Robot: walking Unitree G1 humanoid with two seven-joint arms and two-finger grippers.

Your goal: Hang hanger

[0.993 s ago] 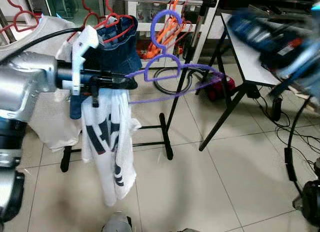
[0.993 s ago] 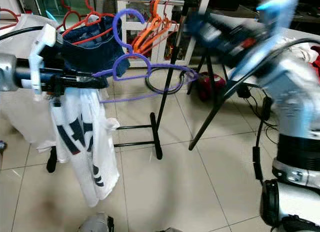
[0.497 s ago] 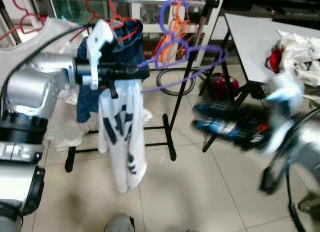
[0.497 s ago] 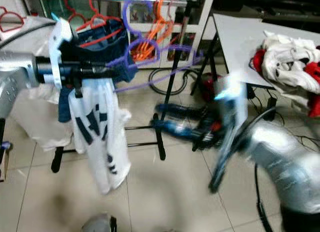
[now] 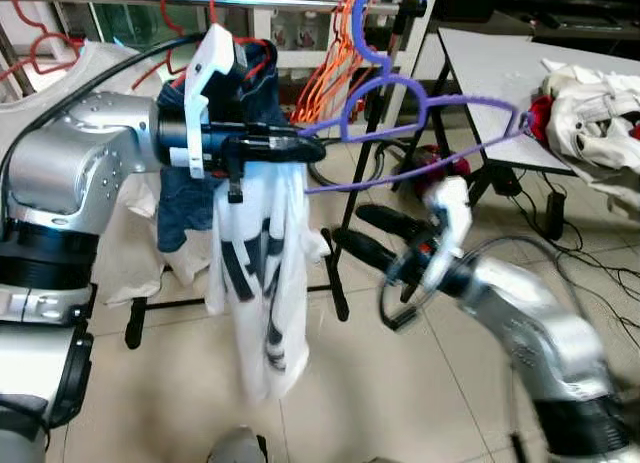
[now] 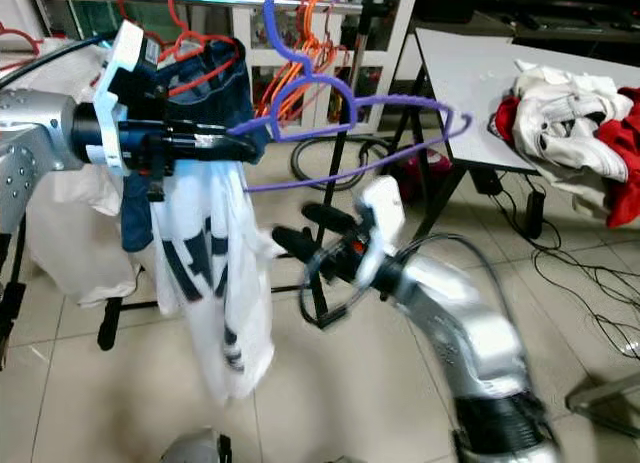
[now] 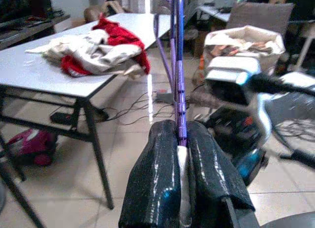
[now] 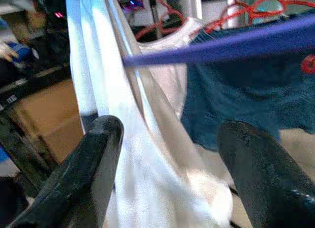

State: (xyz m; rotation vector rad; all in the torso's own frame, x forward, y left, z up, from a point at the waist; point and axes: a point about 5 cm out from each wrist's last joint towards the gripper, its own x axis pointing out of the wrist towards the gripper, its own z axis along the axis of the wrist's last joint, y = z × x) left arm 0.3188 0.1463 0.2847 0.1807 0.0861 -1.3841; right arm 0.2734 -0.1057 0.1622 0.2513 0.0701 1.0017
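While the left gripper (image 5: 290, 148) is clamping the purple hanger (image 5: 420, 118) and white shirt (image 5: 260, 273) toward the upper-centre rail (image 5: 280, 1), the right gripper (image 5: 365, 238) is reaching mid-frame, fingers spread empty.

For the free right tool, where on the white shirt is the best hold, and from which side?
Probably the upper bunch of the white shirt, just below the left tool that pinches it with the purple hanger. Come from the robot's right, level: the cloth hangs in a narrow vertical fold, and the open right tool faces it.
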